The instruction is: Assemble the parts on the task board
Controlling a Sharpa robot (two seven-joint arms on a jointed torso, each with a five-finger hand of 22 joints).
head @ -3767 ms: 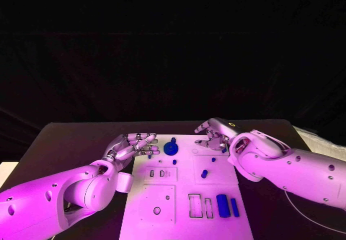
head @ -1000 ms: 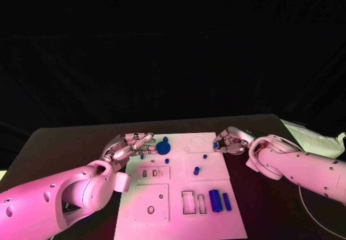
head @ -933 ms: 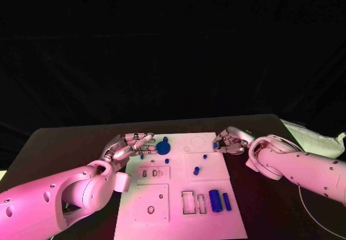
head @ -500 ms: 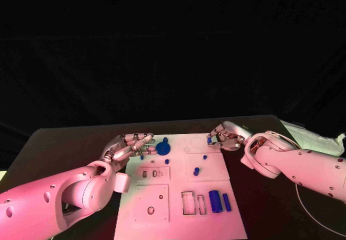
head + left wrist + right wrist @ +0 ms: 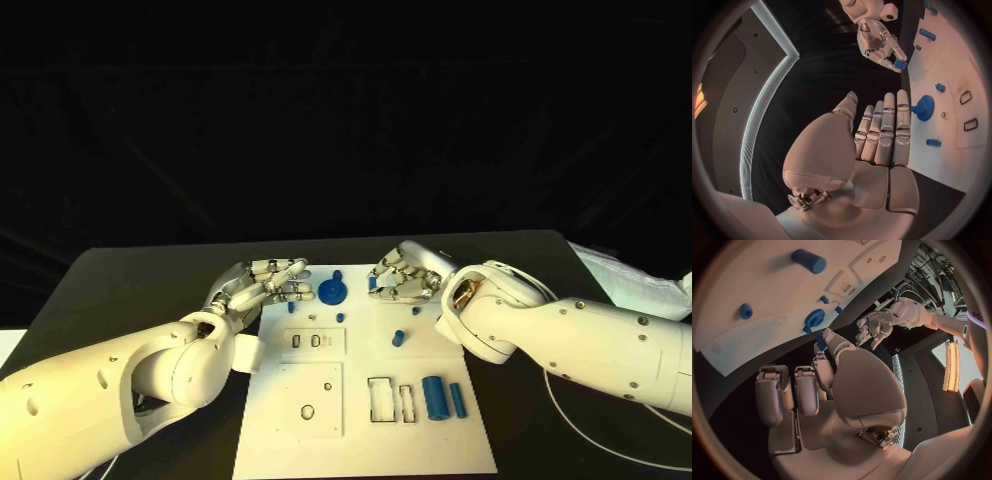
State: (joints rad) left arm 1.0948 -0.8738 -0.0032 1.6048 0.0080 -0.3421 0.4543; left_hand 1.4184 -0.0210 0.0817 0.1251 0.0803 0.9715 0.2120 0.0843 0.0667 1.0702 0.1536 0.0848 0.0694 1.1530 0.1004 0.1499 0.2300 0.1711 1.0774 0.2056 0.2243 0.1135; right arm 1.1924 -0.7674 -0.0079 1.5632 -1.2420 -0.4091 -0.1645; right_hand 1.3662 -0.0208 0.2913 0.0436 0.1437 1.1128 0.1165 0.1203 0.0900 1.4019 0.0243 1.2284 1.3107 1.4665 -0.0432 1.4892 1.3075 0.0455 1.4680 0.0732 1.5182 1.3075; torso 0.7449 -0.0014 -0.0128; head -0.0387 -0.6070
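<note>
The right hand [image 5: 401, 277] hovers over the far end of the white task board [image 5: 361, 430], its fingers curled around a small blue part [image 5: 900, 64] pinched at the fingertips; the left wrist view shows the blue piece most plainly, held clear of the board's surface and not yet seated. It seems to be carried this way, low and tip-first, so that it can be lowered into one of the seats nearer the middle left of the board, though which seat cannot be told from here. The left hand [image 5: 268, 283] waits just off the board's left edge with its fingers straight, side by side and holding nothing, near the blue gear [image 5: 335, 292] that stands on the board; it looks parked there to stay out of the right hand's way while remaining close to the next pieces. Other small blue pegs stand in the middle section of the board, among them one short peg [image 5: 397, 339] near the centre, and two blue cylinders [image 5: 446, 397] lie side by side at the near right beside open rectangular slots [image 5: 392, 401]. In my judgement the task is partway along: the slots and several holes are unfilled, and the coming move calls for careful alignment, since a small part gripped at the fingertips could tilt or slip as it meets its hole.
</note>
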